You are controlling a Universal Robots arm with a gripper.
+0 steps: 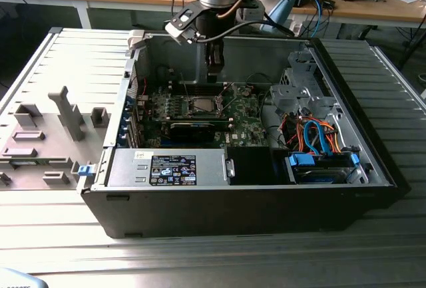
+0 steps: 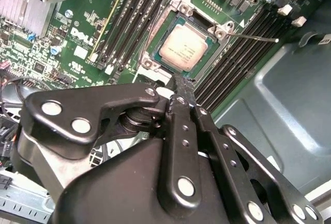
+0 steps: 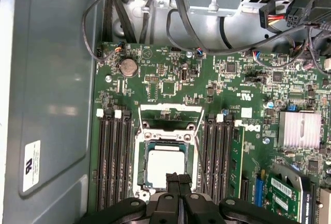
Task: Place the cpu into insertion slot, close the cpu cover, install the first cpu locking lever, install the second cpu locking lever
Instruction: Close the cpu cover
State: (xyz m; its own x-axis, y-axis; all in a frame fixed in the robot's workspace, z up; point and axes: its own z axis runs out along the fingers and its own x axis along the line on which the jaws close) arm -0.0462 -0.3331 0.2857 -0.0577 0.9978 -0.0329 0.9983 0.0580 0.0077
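Labels noted, not transcribed: a black sticker (image 1: 173,168) on the power unit in the exterior view, a white label (image 3: 31,164) on the case wall in the first wrist view, and white lettering on the green board (image 2: 83,32) in the second. The exterior view gives the whole open case (image 1: 233,208) lying on the ribbed tabletop (image 1: 200,261), with the arm dropping straight down into it. The claw (image 3: 177,180) is pressed together, pinching nothing, just above the edge of the cpu (image 3: 164,167). The cpu lies seated in the insertion slot (image 3: 140,172). The cpu cover (image 3: 170,109) stands raised beyond it
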